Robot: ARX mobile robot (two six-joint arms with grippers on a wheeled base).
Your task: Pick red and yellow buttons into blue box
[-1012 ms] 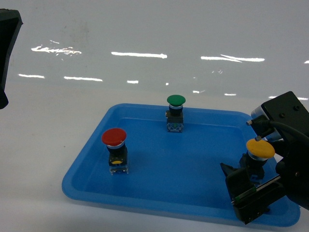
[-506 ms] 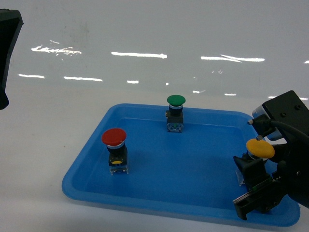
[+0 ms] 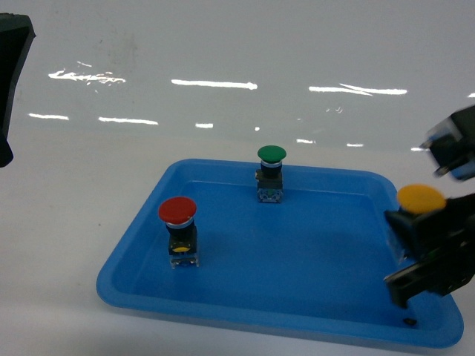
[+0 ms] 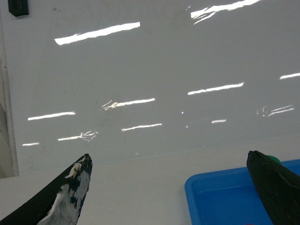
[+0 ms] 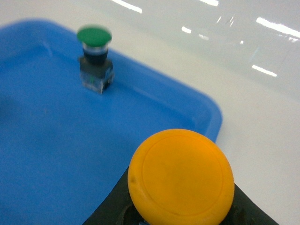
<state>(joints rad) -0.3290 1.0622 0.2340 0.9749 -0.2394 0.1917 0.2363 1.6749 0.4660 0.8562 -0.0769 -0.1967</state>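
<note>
— Item one, the yellow button (image 3: 421,199)?
— Held in the right gripper (image 3: 423,248), clamped between its black fingers (image 3: 434,230) below the cap; cap upright, raised above the right rim of the blue box (image 3: 133,285); in the right wrist view the yellow cap (image 5: 181,178) fills the lower frame with the black gripper parts just under it; the button's base is clear of the box floor.
— Item two, the red button (image 3: 178,231)?
— Standing upright inside the box, left part of the floor; black body, clear base, a small yellow patch on the front; well apart from both grippers.
— Item three?
— Green button (image 3: 270,173); upright at the back wall of the box, near the middle; also seen in the right wrist view (image 5: 95,57), beyond the yellow cap.
— Left gripper (image 4: 173,192)?
— Spread wide, nothing between its two dark fingers (image 4: 65,194); it hangs over the white worktop (image 3: 223,59), left of the box, whose blue corner shows in the left wrist view; far from every button.
</note>
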